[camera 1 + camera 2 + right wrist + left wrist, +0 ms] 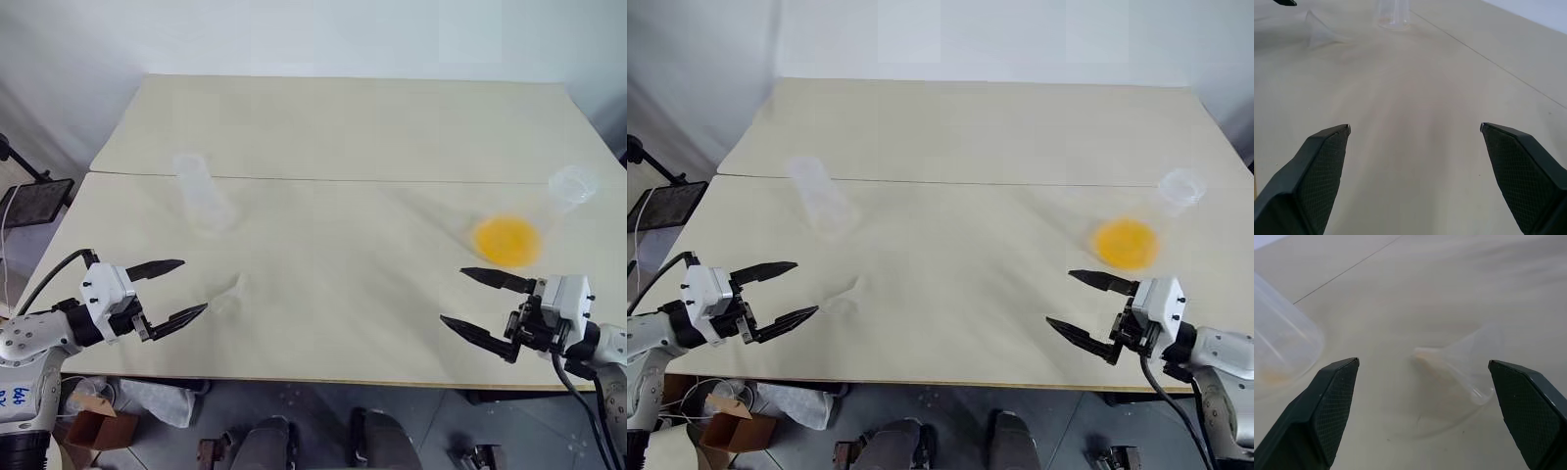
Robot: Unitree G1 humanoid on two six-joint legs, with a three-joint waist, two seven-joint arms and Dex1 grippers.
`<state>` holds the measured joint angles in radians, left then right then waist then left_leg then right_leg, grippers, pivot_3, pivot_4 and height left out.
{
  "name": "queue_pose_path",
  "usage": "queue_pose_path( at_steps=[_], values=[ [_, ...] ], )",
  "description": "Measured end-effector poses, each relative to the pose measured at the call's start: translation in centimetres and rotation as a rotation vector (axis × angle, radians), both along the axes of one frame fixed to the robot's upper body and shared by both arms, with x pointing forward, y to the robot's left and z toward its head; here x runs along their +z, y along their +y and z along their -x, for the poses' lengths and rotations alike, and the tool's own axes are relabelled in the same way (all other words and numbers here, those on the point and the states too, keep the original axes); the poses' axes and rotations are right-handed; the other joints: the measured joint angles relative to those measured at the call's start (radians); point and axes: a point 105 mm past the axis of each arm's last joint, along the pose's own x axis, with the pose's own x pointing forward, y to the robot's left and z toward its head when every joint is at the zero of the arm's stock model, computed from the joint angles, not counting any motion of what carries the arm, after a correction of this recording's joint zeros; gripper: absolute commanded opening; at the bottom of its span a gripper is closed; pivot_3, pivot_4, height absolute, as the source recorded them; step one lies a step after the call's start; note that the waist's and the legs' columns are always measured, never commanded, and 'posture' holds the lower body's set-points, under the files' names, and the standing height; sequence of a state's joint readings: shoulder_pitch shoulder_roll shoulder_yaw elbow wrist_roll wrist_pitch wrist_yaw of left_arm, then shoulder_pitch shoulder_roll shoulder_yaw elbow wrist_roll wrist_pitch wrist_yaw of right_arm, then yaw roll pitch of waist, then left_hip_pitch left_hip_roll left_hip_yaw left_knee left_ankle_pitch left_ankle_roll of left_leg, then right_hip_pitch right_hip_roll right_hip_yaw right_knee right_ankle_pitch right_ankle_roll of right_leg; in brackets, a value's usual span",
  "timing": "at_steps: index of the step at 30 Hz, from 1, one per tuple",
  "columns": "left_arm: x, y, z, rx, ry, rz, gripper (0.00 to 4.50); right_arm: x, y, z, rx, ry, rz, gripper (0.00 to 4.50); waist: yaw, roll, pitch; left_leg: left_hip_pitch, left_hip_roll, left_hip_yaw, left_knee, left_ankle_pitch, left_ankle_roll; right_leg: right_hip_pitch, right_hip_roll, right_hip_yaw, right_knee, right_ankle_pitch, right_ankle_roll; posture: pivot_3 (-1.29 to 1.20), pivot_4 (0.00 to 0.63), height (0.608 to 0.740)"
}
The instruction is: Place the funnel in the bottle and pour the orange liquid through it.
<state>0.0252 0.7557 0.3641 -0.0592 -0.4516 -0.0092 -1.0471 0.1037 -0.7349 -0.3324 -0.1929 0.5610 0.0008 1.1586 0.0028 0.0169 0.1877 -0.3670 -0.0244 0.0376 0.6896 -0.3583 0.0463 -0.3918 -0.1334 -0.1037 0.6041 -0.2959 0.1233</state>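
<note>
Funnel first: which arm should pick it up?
Left. The funnel lies on its side just ahead of the open left pincer; the open right pincer hangs far across the table, near the orange liquid.

clear funnel (1464,367) lying on its side; clear bottle (201,194) upright; orange liquid (506,240) far right.

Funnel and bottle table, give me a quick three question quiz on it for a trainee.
1. True or false: the funnel already sits in the bottle.
2. Which gripper is nearer the orange liquid: A left gripper, B right gripper?
3. Fill in: both grippers are ____ and hold nothing.

Key: 1 false, it lies on its side on the table. 2 B. 3 open.
</note>
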Motion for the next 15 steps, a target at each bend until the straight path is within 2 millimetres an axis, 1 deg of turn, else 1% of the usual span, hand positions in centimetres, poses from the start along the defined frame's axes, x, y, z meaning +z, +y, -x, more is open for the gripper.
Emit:
queue_pose_path(
  at_steps=[5,8,11,13,14,15],
  values=[
    [-0.2,-0.1,0.6,0.023,0.025,0.032,4.5,-0.1,0.2,-0.5,0.012,0.001,0.002,4.47,-0.001,0.0,0.0,0.0,0.0,0.0,0.0,0.0,0.0,0.0,0.0,0.0,0.0,0.0,0.0,0.0,0.15,0.74],
    [-0.1,0.5,1.2,0.08,0.035,0.096,4.5,0.2,0.9,-1.4,0.018,-0.013,-0.032,4.47,-0.006,0.0,0.0,0.001,0.001,0.0,0.0,0.0,0.0,0.0,0.0,0.0,0.001,0.0,0.0,0.0,0.15,0.74],
    [-0.1,2.1,1.7,0.175,0.043,0.168,4.5,0.9,2.4,-2.5,0.034,-0.026,-0.104,4.47,-0.005,0.0,0.0,0.001,0.001,0.0,0.0,0.0,-0.001,0.0,0.001,0.0,0.002,0.0,0.0,0.0,0.15,0.74],
    [-0.4,4.0,1.9,0.294,0.028,0.268,4.5,1.6,4.2,-3.5,0.06,-0.043,-0.171,4.47,-0.007,0.0,0.0,0.002,0.001,0.0,0.0,0.0,-0.001,0.0,0.001,0.0,0.003,0.0,0.0,0.0,0.15,0.74],
    [-0.7,5.3,2.0,0.37,0.023,0.309,4.5,1.9,5.4,-3.9,0.085,-0.046,-0.201,4.47,-0.006,0.0,0.0,0.001,0.001,0.0,0.001,0.0,-0.001,-0.001,0.001,0.0,0.003,0.0,-0.001,0.0,0.15,0.74],
    [-1.1,6.2,2.2,0.425,0.023,0.335,4.5,2.1,6.2,-4.3,0.098,-0.047,-0.221,4.47,-0.005,0.0,0.0,0.001,0.001,-0.001,0.001,0.0,-0.001,-0.001,0.001,0.0,0.004,0.0,-0.001,0.0,0.15,0.74]
  ],
)
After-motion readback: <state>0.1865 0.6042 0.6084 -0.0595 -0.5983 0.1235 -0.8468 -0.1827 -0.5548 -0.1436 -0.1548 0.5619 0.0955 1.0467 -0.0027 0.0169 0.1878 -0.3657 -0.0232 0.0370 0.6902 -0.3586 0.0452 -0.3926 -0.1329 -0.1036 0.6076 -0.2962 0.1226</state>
